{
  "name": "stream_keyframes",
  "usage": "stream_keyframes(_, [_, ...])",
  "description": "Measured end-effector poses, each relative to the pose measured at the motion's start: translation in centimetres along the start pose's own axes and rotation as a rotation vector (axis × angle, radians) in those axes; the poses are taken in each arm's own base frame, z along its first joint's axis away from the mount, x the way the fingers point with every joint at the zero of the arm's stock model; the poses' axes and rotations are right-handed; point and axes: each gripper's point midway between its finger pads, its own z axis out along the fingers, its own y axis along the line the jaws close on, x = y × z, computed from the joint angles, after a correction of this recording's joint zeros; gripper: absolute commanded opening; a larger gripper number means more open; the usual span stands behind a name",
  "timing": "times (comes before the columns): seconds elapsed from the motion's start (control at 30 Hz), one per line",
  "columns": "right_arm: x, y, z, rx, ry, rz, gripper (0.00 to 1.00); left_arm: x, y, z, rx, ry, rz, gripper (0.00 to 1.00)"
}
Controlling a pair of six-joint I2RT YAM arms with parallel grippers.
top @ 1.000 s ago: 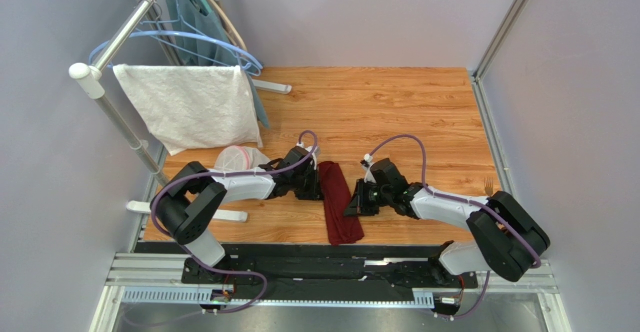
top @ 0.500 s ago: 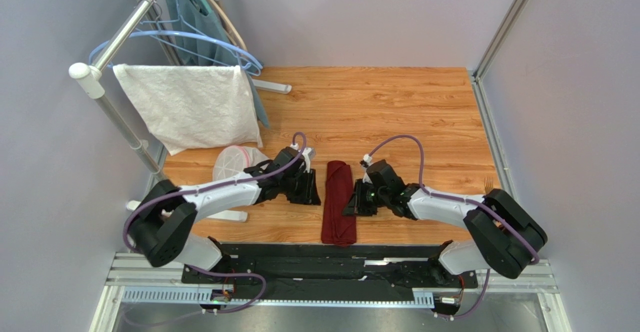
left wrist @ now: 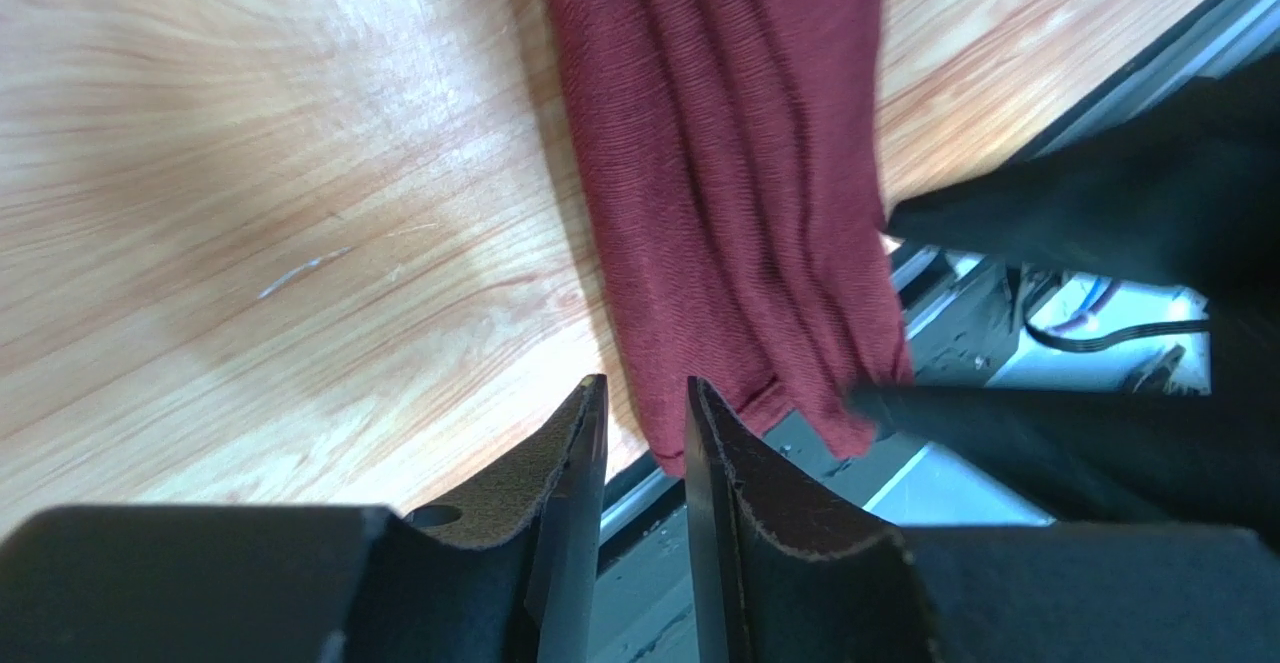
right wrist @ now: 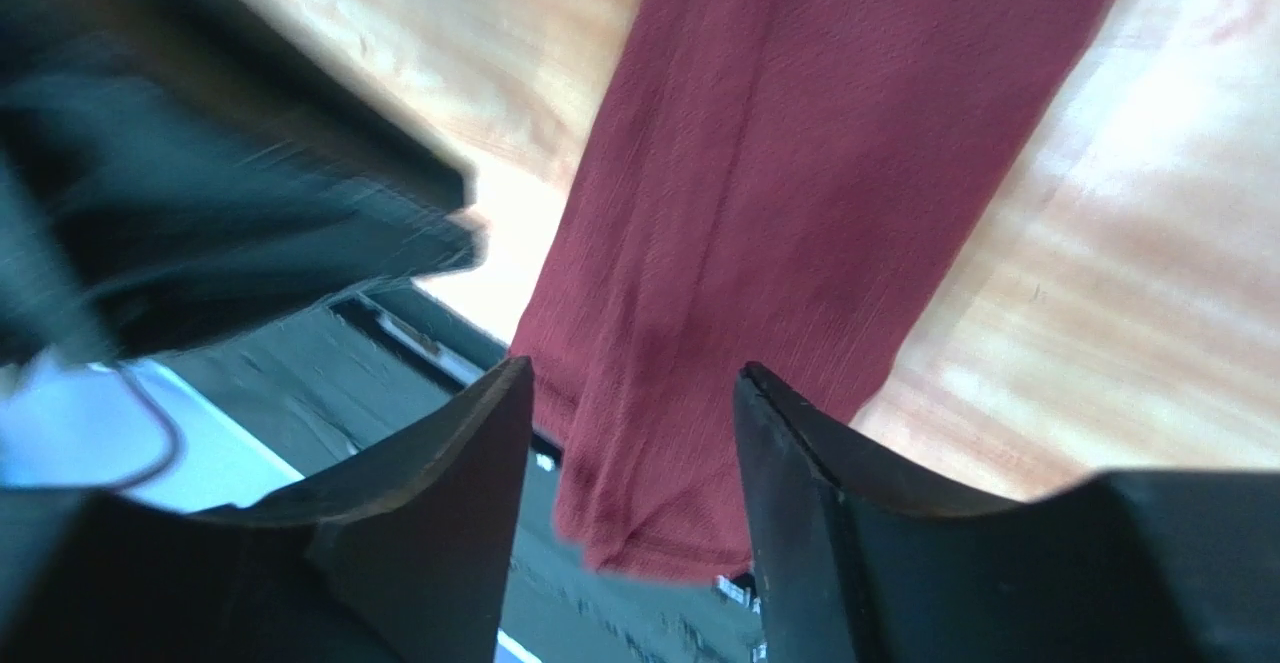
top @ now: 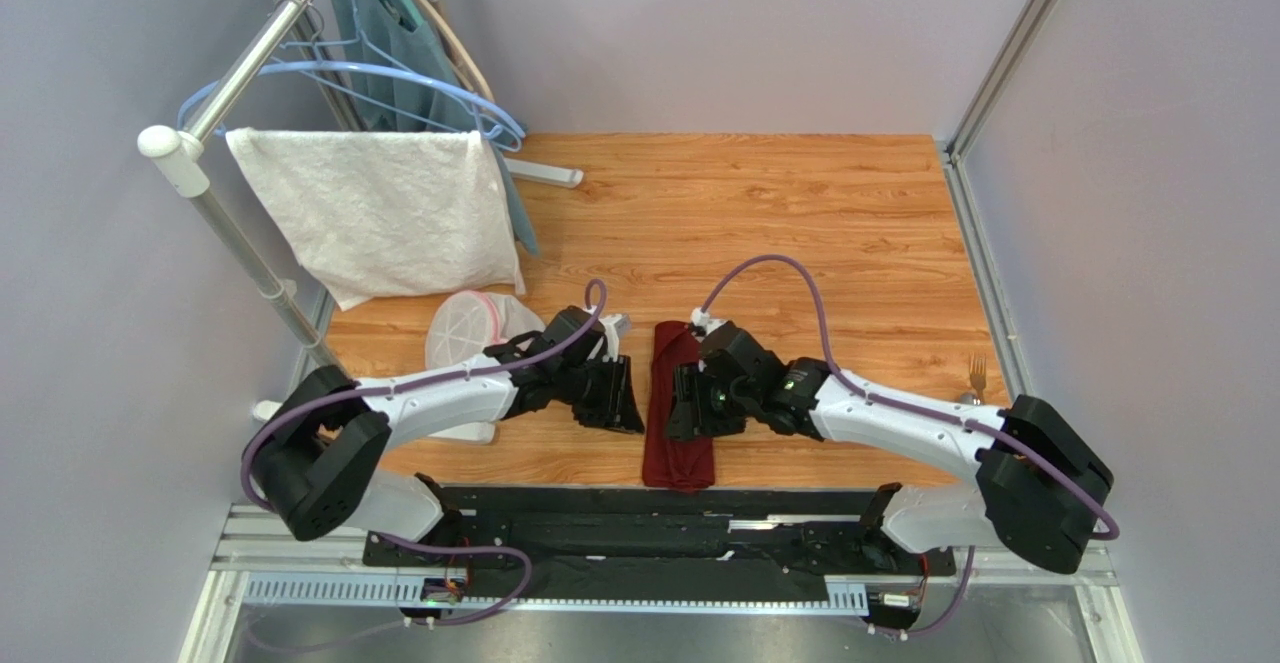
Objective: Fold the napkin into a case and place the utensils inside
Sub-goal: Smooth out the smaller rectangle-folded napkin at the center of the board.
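The napkin (top: 681,461) lies folded into a narrow maroon strip running from the table's middle to its near edge, its lower end overhanging the black rail. My left gripper (top: 625,401) sits just left of the strip. In the left wrist view it (left wrist: 643,393) is open by a narrow gap with nothing in it, and the napkin (left wrist: 736,168) lies just beyond. My right gripper (top: 685,405) hovers over the strip. Seen from the right wrist, its jaws (right wrist: 631,378) stand wide open above the napkin (right wrist: 812,168). A fork (top: 977,377) lies at the table's right edge.
A white towel (top: 376,213) hangs on a rack at the back left, with blue hangers (top: 394,75) above it. A white mesh pouch (top: 475,327) lies on the table just beyond my left arm. The black rail (top: 781,506) runs along the near edge.
Both grippers have opened and let go of the napkin, which now lies straighter. My right gripper has moved left over the strip, and the left gripper has backed slightly away from it.
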Motion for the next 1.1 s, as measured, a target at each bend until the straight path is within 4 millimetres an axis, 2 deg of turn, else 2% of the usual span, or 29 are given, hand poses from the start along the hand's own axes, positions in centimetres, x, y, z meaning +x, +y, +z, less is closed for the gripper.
stream_keyframes(0.13, [0.8,1.1,-0.8,0.080,0.020,-0.095,0.61,1.4,0.9,1.5,0.000,0.061,-0.032,0.32])
stream_keyframes(0.27, [1.5,1.3,-0.6,0.193,0.052,-0.169,0.61,2.9,1.6,2.1,0.013,0.102,-0.084,0.32])
stream_keyframes(0.5, [3.6,0.0,0.7,0.391,0.126,-0.287,0.59,3.4,0.8,2.5,0.096,0.082,-0.147,0.31])
stream_keyframes(0.6, [3.7,-0.5,0.8,0.452,0.132,-0.310,0.54,3.4,0.7,2.6,0.114,0.071,-0.165,0.31])
stream_keyframes(0.7, [3.6,-0.8,0.5,0.485,0.131,-0.319,0.47,3.5,0.7,2.6,0.129,0.063,-0.178,0.31])
stream_keyframes(0.8, [3.2,-0.8,0.2,0.505,0.123,-0.325,0.31,3.4,0.6,2.7,0.137,0.056,-0.185,0.30])
stream_keyframes(0.83, [3.0,-0.7,0.2,0.508,0.119,-0.325,0.20,3.4,0.6,2.7,0.138,0.056,-0.186,0.29])
stream_keyframes(0.9, [2.8,-0.6,0.2,0.513,0.116,-0.328,0.09,3.3,0.5,2.8,0.141,0.055,-0.192,0.29])
stream_keyframes(0.93, [2.8,-0.6,0.2,0.515,0.115,-0.329,0.02,3.3,0.5,2.9,0.145,0.055,-0.193,0.25])
stream_keyframes(1.1, [2.6,-0.3,0.1,0.513,0.114,-0.321,0.00,3.3,0.4,3.2,0.148,0.056,-0.209,0.11])
